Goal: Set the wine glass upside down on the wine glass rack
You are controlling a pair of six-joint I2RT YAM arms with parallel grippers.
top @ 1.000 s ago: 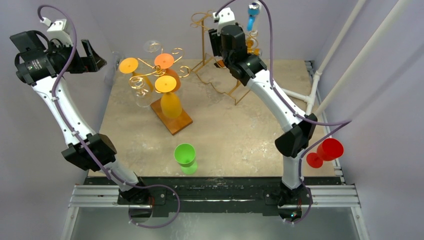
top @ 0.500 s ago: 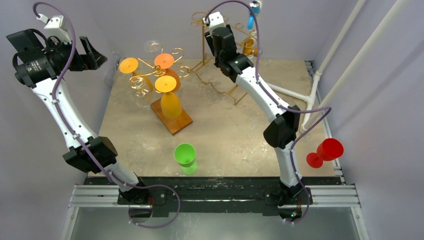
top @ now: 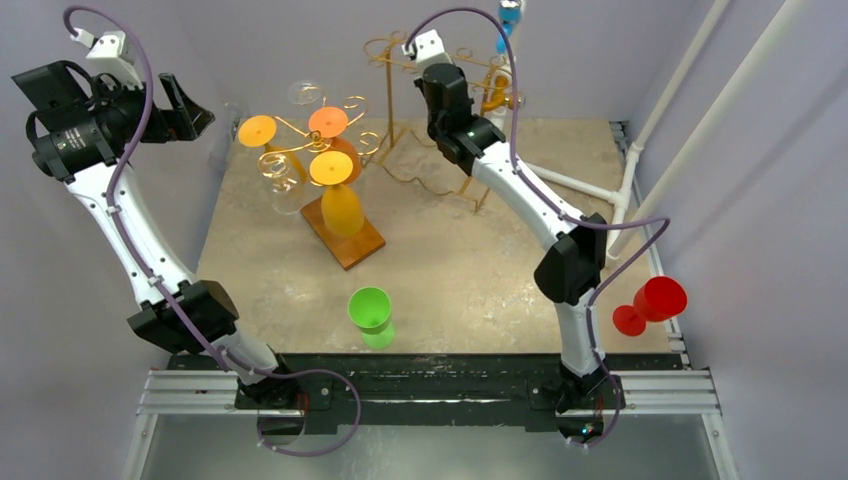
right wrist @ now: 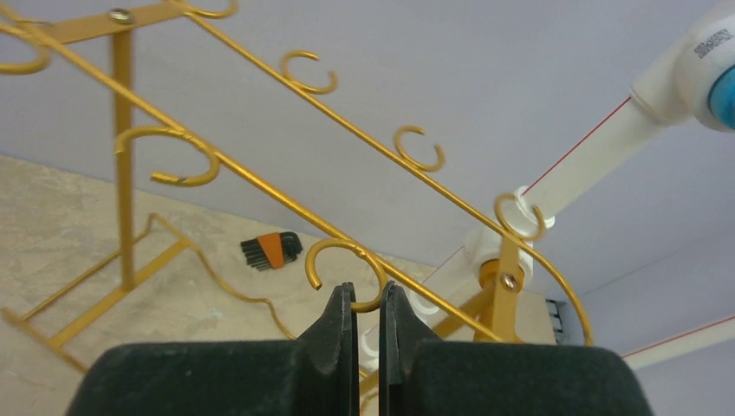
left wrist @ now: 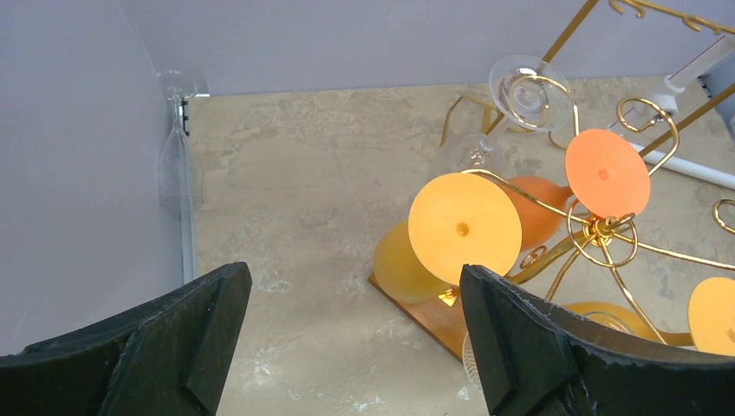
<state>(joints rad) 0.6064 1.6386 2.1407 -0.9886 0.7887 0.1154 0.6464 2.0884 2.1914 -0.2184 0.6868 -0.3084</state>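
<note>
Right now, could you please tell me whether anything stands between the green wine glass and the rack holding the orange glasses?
Nothing visible does. The green wine glass stands upright on the table, on the near side of the rack, and only bare tabletop lies between it and the rack's wooden base.

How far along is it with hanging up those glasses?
Done: several glasses hang upside down on the wood-based rack. In hand: no glass; the right gripper is shut at the gold rack, the left gripper open and empty. Left: the green glass stands upright; the red glass stands far right.
</note>
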